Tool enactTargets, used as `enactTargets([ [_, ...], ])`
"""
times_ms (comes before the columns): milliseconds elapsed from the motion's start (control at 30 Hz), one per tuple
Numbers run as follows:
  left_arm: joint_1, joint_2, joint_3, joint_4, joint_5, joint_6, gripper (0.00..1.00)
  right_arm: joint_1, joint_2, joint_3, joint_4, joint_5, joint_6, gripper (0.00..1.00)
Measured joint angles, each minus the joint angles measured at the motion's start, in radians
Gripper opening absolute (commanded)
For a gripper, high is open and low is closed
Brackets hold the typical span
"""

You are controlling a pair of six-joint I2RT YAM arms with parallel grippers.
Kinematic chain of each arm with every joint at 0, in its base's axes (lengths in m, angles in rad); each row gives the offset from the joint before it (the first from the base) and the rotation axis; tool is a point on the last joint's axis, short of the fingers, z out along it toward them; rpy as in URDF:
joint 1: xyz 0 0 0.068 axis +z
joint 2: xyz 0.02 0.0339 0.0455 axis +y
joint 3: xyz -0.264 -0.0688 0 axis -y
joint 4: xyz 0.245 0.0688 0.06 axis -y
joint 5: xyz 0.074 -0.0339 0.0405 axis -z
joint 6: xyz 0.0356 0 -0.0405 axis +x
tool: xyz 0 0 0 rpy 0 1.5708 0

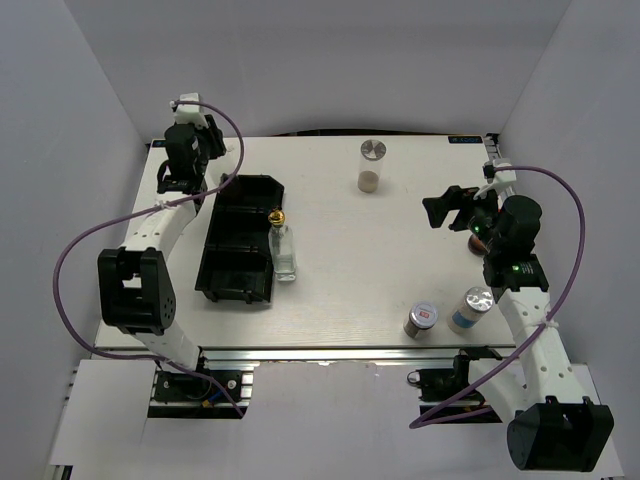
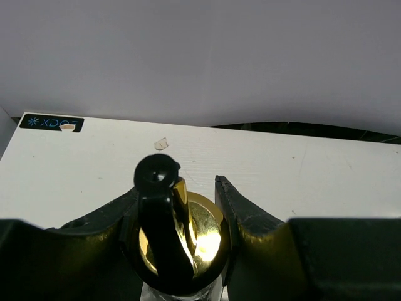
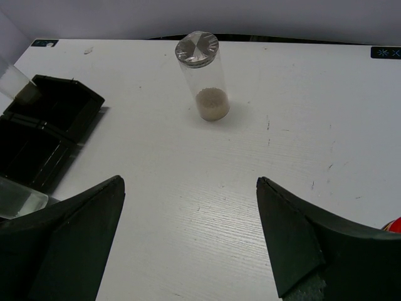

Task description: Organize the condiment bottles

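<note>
My left gripper is shut on the gold pourer top of a clear glass bottle. In the top view this gripper is by the far left corner of the black tray and hides the bottle. A second gold-topped glass bottle stands against the tray's right side. The beige shaker stands far centre and shows in the right wrist view. The red-label shaker and blue-white shaker stand near right. My right gripper is open and empty over bare table. The red-capped jar is mostly hidden under it.
The tray has several compartments and lies lengthwise at the left. White walls close in the table on three sides. A purple cable loops beside each arm. A strip of black gap runs along the table's far edge.
</note>
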Motion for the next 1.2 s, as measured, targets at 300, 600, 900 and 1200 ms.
enactTargets([
  [300, -0.014, 0.030, -0.023, 0.007, -0.003, 0.060, 0.37, 0.000, 0.011, 0.000, 0.000, 0.001, -0.005, 0.89],
  [600, -0.032, 0.024, -0.058, 0.043, -0.029, 0.084, 0.81, 0.000, 0.015, 0.000, 0.000, 0.001, -0.008, 0.89],
  [900, -0.032, -0.047, -0.050, -0.046, -0.043, 0.059, 0.98, 0.000, 0.015, 0.000, -0.002, -0.002, -0.011, 0.89],
  [1200, -0.032, -0.333, -0.053, -0.260, -0.058, -0.092, 0.98, 0.000, 0.021, 0.006, -0.052, -0.008, 0.019, 0.89],
])
